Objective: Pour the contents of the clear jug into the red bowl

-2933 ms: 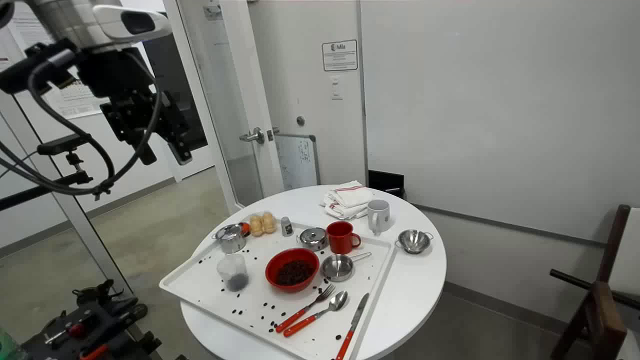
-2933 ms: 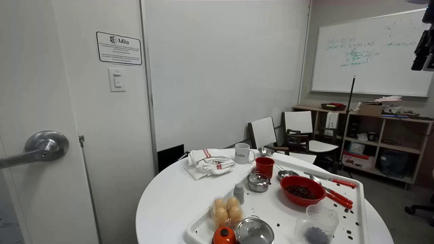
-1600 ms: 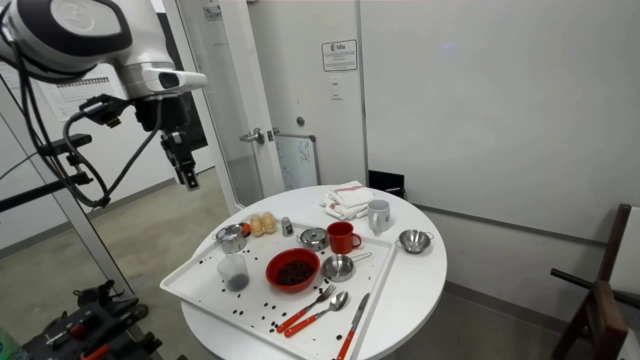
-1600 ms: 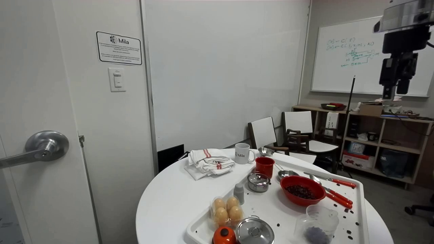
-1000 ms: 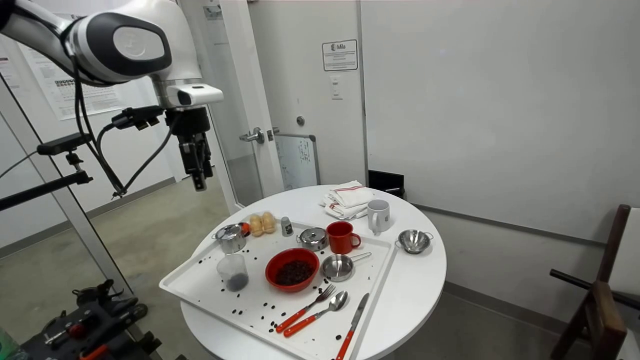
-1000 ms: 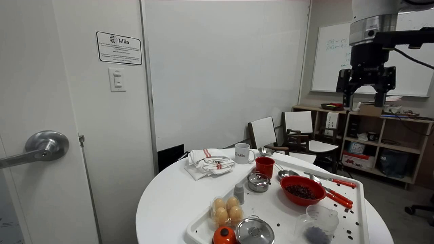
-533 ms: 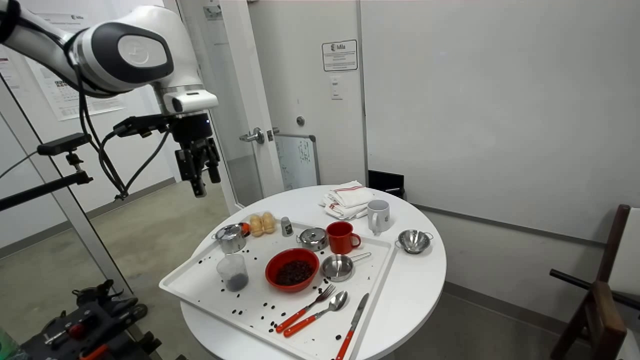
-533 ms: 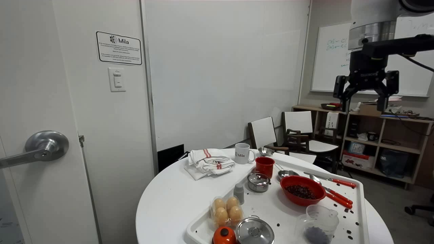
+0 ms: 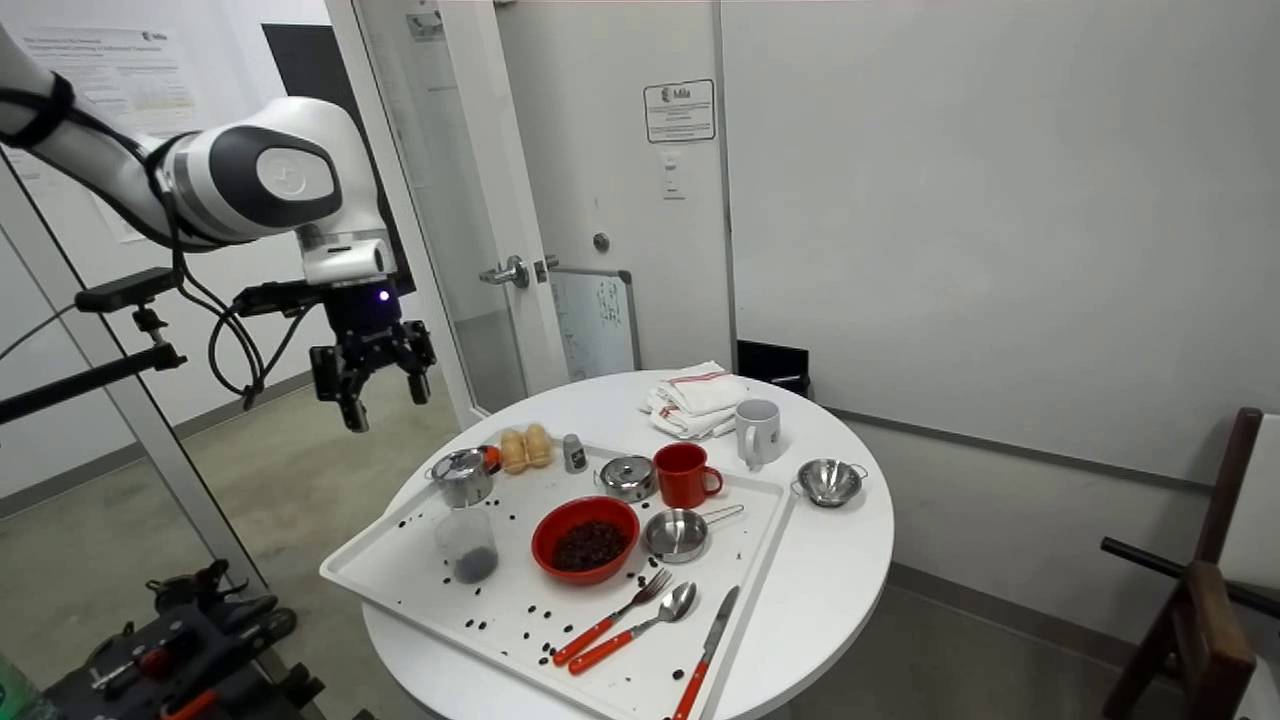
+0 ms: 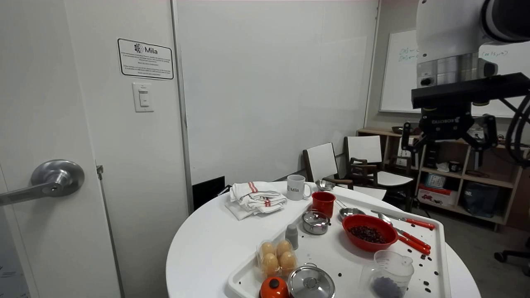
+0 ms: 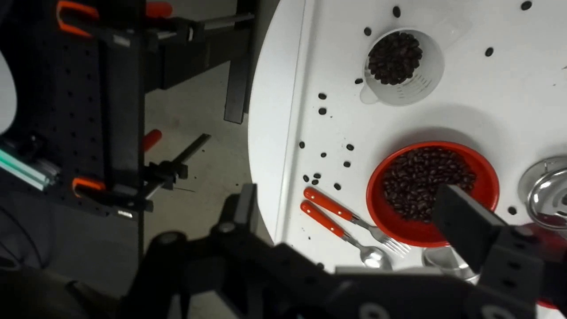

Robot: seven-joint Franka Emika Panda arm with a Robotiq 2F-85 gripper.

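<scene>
The clear jug stands upright on the white tray with dark beans in its bottom. It also shows in another exterior view and, with its handle and spout, at the top of the wrist view. The red bowl stands beside it and holds many dark beans; it also shows in another exterior view and in the wrist view, where a finger covers part of it. My gripper is wide open and empty, well above tray height, apart from both; it also shows here and in the wrist view.
The tray bears loose beans, a fork, a spoon and a knife. A lidded metal pot stands close behind the jug. Eggs, a shaker, a red cup and a metal pan stand farther back.
My arm has come further into view and lowered, and the gripper has turned about its upright axis. Its jaws are spread as wide as half a second ago. The jug and the bowl have not moved.
</scene>
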